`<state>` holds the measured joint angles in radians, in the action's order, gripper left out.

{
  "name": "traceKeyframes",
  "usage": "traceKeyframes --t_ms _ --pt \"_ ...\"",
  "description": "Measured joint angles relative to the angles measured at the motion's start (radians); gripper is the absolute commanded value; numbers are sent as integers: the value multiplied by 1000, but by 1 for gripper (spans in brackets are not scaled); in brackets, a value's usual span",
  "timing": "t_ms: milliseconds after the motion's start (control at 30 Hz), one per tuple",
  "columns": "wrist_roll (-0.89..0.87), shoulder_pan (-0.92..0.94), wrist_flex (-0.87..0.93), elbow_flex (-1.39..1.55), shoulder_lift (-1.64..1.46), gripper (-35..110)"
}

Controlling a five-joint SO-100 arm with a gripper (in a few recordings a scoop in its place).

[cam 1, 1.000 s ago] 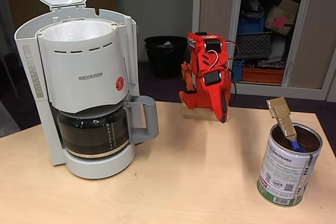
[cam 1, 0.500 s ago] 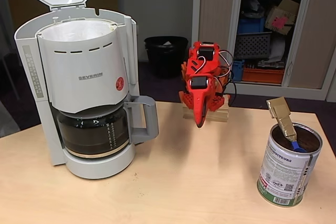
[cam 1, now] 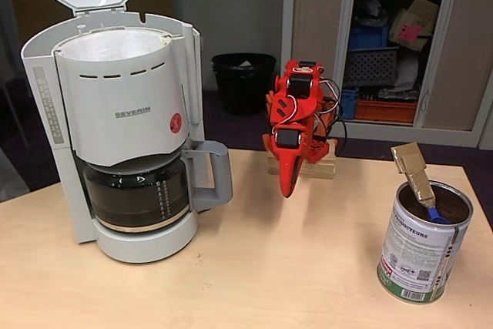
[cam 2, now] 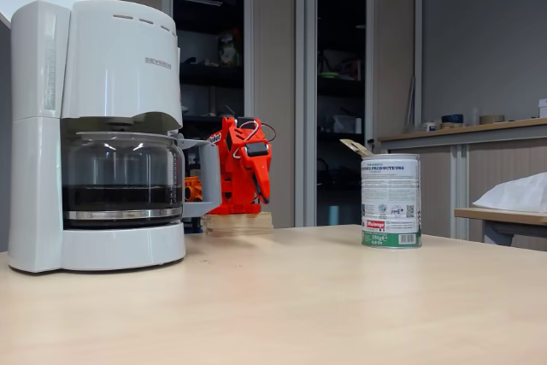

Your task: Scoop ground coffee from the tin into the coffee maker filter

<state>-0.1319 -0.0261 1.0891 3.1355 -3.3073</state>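
The tin [cam 1: 420, 250] stands open at the table's right front, also seen as the tin [cam 2: 391, 201]. A tan handle [cam 1: 413, 170] sticks up out of it, joined to a blue scoop [cam 1: 437, 216] inside. Its inside looks dark brown [cam 1: 451, 204]; I cannot tell ground coffee from the wall. The white paper coffee maker filter [cam 1: 115, 42] lines the basket of the grey-white SEVERIN machine [cam 1: 123, 121] at the left, whose lid is up. My red gripper [cam 1: 286, 187] hangs point-down above the table's middle back, shut and holding nothing, well left of the tin. The other fixed view has the gripper [cam 2: 264, 195] beside the carafe handle.
A glass carafe [cam 1: 137, 194] with dark liquid sits under the basket. The arm's base rests on a wooden block [cam 1: 302, 167] at the table's far edge. A black waste bin [cam 1: 243, 78] and an open cupboard stand behind the table. Bare tabletop [cam 1: 293, 267] lies between machine and tin.
The gripper has swung left, away from the tin, and dipped slightly, staying shut. The tin, scoop and machine have not moved.
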Motion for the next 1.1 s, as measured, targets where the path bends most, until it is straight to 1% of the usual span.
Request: traceKeyframes --t_ms 100,267,400,1100 --pt "6 -5 48 0 -14 0" --pt "6 -3 77 0 -15 0" --pt "-40 2 107 0 -15 0" --pt "-51 9 112 0 -17 0"
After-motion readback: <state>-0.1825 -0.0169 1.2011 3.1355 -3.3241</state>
